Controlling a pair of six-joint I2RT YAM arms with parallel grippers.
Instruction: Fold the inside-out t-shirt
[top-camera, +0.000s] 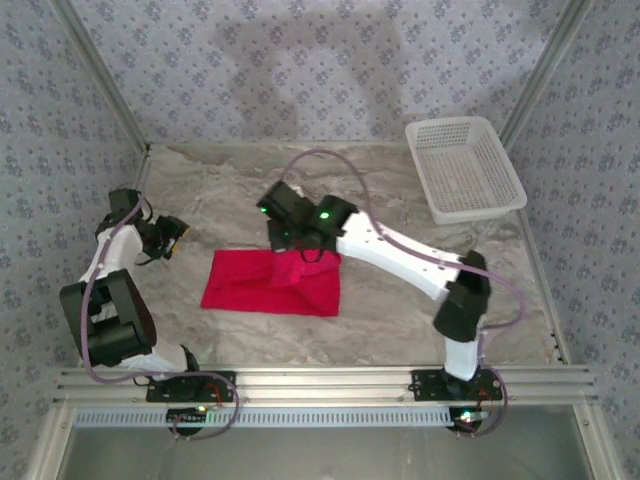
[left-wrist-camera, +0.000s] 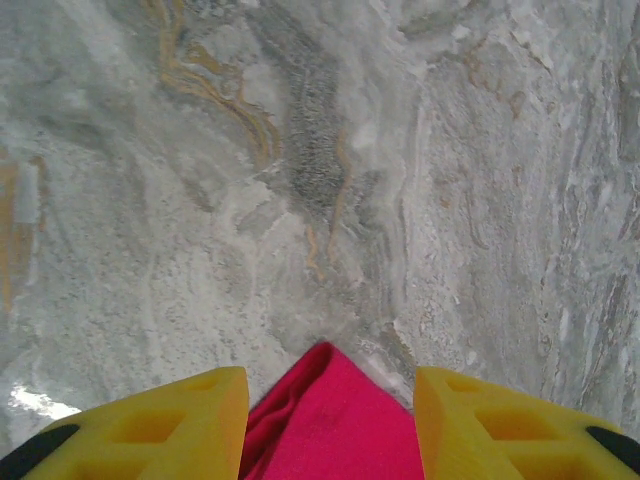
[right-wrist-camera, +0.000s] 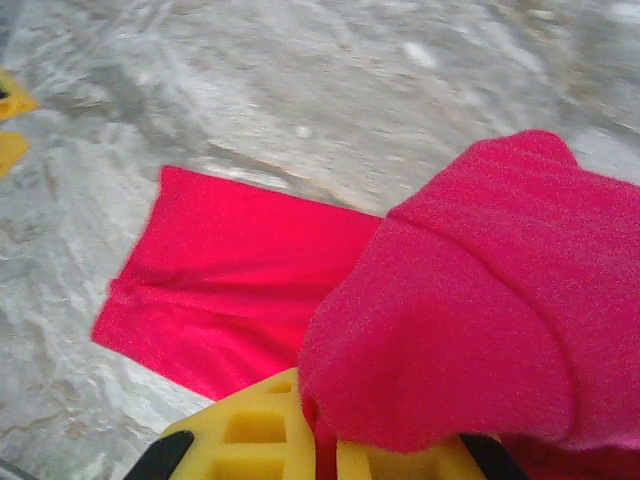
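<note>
Red cloth marks the middle of the top view: the inside-out t-shirt lies as a flat, roughly oblong fold on the marbled grey surface, left of centre and closer to the near edge than to the far one. Its right end is bunched up and raised off the surface, and the right jaws are clenched on that bunch. The left jaws hang near the left edge, just off the shirt's far left corner and apart from it. A white mesh basket sits in the far right corner, well apart from the shirt. From the left wrist, two yellow fingers stand apart with a wide gap. A pointed corner of the t-shirt lies on the surface within that gap, and neither finger presses it, so the left jaws are released and grasp nothing. From the right wrist, the yellow fingers sit close together at the bottom of the picture, with a thick wad of the t-shirt draped over them and pinched between them. The flat remainder of the shirt spreads out on the surface below and to the left, with creases running lengthwise along it.
</note>
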